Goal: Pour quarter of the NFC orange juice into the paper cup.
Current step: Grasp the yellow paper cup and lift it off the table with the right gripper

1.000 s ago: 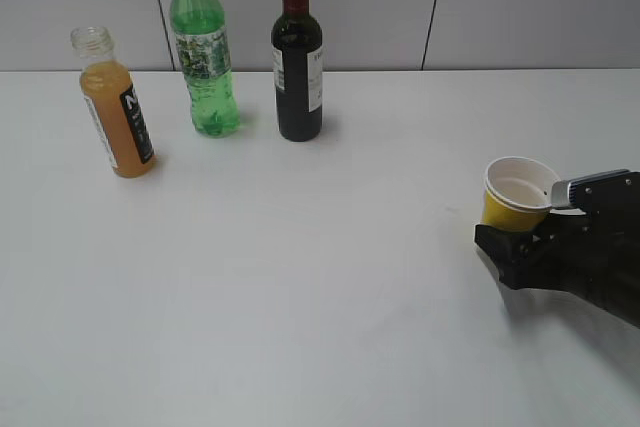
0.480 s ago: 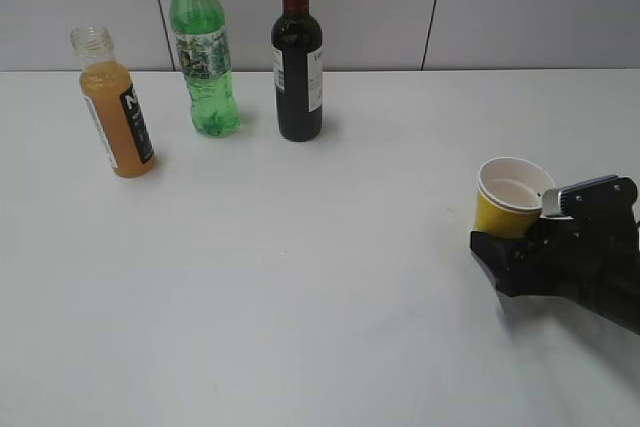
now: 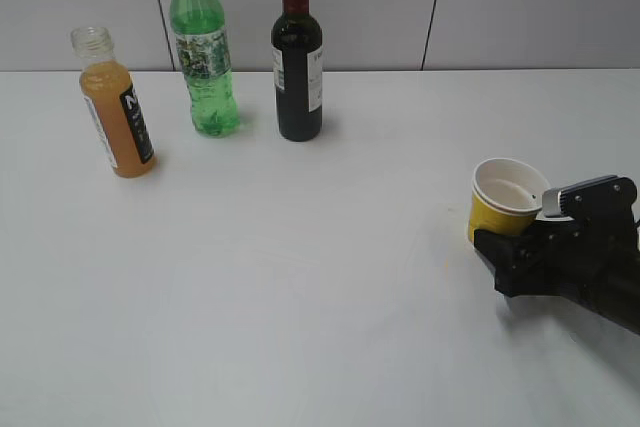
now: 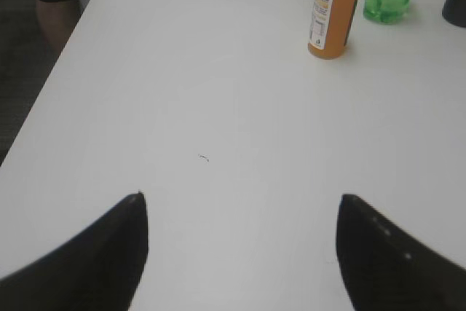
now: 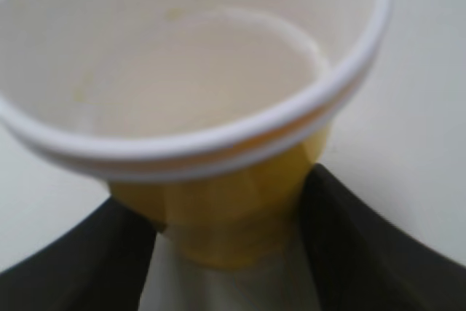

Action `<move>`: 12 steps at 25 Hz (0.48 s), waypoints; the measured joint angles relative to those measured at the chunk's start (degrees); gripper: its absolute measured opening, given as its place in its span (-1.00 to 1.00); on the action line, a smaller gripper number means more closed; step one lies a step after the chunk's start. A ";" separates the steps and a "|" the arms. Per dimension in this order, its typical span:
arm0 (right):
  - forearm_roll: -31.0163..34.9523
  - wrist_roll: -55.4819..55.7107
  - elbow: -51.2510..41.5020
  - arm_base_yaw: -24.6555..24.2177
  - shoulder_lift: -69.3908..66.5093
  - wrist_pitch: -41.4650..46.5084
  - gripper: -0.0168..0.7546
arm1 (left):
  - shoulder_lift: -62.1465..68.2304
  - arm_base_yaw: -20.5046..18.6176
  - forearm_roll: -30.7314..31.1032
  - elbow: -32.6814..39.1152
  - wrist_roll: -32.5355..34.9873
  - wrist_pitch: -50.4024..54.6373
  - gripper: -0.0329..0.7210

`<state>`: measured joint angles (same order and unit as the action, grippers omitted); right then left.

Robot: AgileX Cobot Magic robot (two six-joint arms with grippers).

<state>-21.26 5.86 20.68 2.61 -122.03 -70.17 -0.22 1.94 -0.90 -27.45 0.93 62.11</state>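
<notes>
The setting looks like a lab or test room — a plain white table (image 3: pixel 300 277) with a bare grey panelled wall (image 3: pixel 500 7) directly behind it, and dark flooring (image 4: pixel 29 71) beside the table's edge.

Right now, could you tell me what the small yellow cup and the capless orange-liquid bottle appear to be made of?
The small yellow cup with the white rolled rim looks like matte paper, smooth and undented as the right hand closes around it. The capless bottle of orange liquid looks like clear, glossy plastic: see-through threaded neck.
</notes>
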 joint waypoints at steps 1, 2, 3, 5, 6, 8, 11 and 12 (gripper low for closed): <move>0.00 -0.04 0.00 0.00 0.00 -0.01 0.21 | 0.00 0.00 0.00 0.00 0.00 0.00 0.65; 0.00 -0.04 0.00 0.00 0.00 -0.01 0.21 | 0.00 0.00 0.00 0.00 0.00 0.00 0.65; -0.07 -0.04 0.00 0.00 0.00 -0.01 0.21 | 0.00 0.00 0.00 0.00 0.00 0.00 0.65; -0.25 -0.04 0.00 0.00 0.00 -0.01 0.21 | 0.00 0.00 0.00 0.00 0.00 0.00 0.65; -0.51 0.00 0.00 0.00 0.00 -0.01 0.21 | 0.00 0.00 0.00 0.00 0.00 0.00 0.65; -1.93 0.14 0.00 0.00 0.00 -0.01 0.21 | 0.00 0.00 0.00 0.00 0.00 0.00 0.65; -6.23 0.14 0.00 0.00 0.33 0.38 0.21 | 0.00 0.00 0.00 0.00 0.00 0.00 0.65; -8.09 0.14 0.00 0.00 0.80 0.48 0.21 | 0.00 0.00 0.00 0.00 0.00 0.00 0.65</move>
<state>-29.35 6.00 20.68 2.61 -121.23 -69.68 -0.22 1.94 -0.90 -27.45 0.93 62.11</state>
